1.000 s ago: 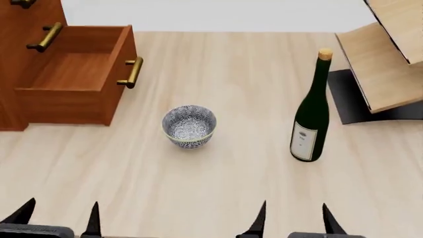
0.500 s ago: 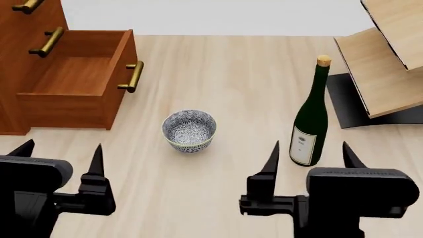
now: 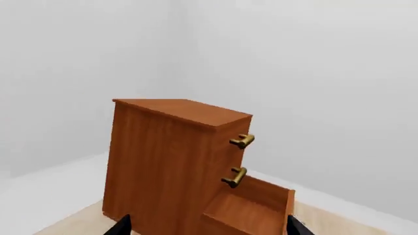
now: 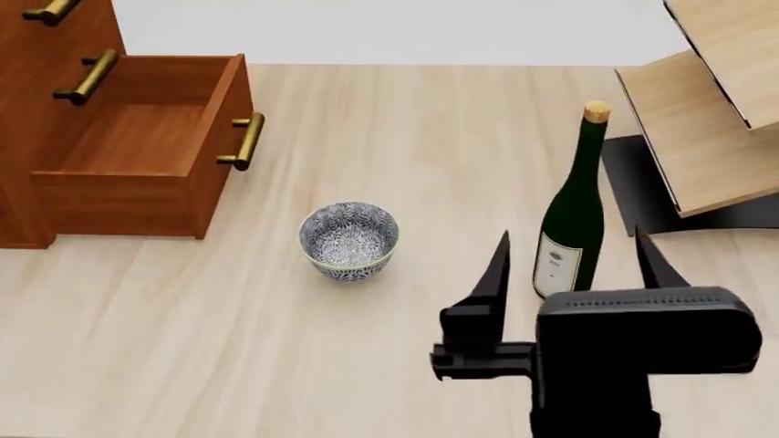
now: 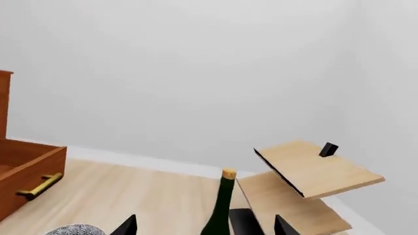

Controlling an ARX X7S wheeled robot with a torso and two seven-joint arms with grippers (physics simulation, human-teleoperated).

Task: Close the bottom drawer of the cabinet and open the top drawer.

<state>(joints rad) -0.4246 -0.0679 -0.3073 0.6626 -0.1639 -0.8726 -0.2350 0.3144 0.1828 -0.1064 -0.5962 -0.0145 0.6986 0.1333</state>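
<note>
The right claw (image 4: 570, 265) hangs above the near right part of the tabletop (image 4: 402, 137), its two black pointed fingers (image 4: 495, 265) spread wide apart with nothing between them. Just beyond its tips stands a dark green glass wine bottle (image 4: 572, 214), upright, with a pale label and a tan cork top. To the left of the claw, near the middle of the tabletop, sits a small round bowl (image 4: 349, 239) with a fine blue-and-white pattern.

The left claw (image 3: 205, 226) shows only as two dark fingertips in the left wrist view, set wide apart and holding nothing; it points toward the cabinet (image 3: 166, 166).

The cabinet is a boxy block of reddish-brown wood grain at the far left of the tabletop, well apart from the right claw. Its bottom drawer (image 4: 140, 151) is pulled out, an open wooden box with a brass bar handle (image 4: 244, 141) on its front. The top drawer (image 3: 232, 134) sits flush in the cabinet face.

At the far right stands a light wood rack (image 4: 712, 100) of slanted boards on a black base.
</note>
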